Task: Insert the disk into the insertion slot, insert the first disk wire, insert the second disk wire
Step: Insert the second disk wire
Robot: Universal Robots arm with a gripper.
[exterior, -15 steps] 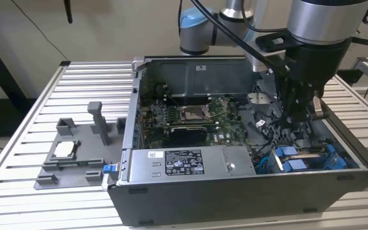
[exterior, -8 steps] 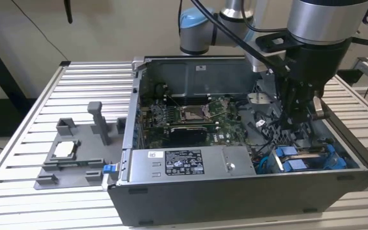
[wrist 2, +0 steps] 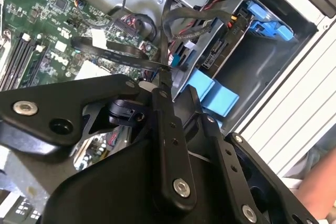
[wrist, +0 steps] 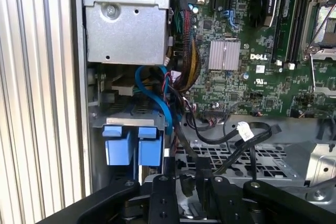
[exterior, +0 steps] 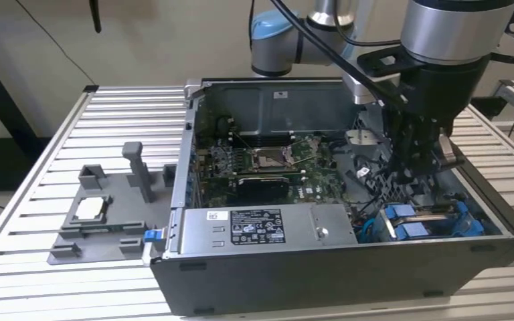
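The disk [exterior: 428,215], clipped in its blue frame [exterior: 416,231], sits in the insertion slot [exterior: 371,231] at the case's front corner on the exterior view's right. Its blue frame tabs [wrist: 131,146] show in both wrist views, with the disk's body [wrist 2: 224,50] behind the tabs [wrist 2: 211,91]. My gripper [exterior: 415,175] hangs inside the case just behind the disk. Its black fingers [wrist: 169,182] stand part open, not yet shut on the end of a black disk wire [wrist: 187,145]. In the second wrist view that flat black wire [wrist 2: 113,51] runs to my gripper [wrist 2: 178,82]. A blue cable [wrist: 157,98] loops over the bay.
A grey power-supply box [exterior: 266,226] lies along the case front. The motherboard [exterior: 270,164] fills the middle of the case. A perforated metal plate [wrist: 236,163] and a tagged black wire [wrist: 244,129] are close to the fingers. A grey fixture tray [exterior: 96,217] stands outside on the slatted table.
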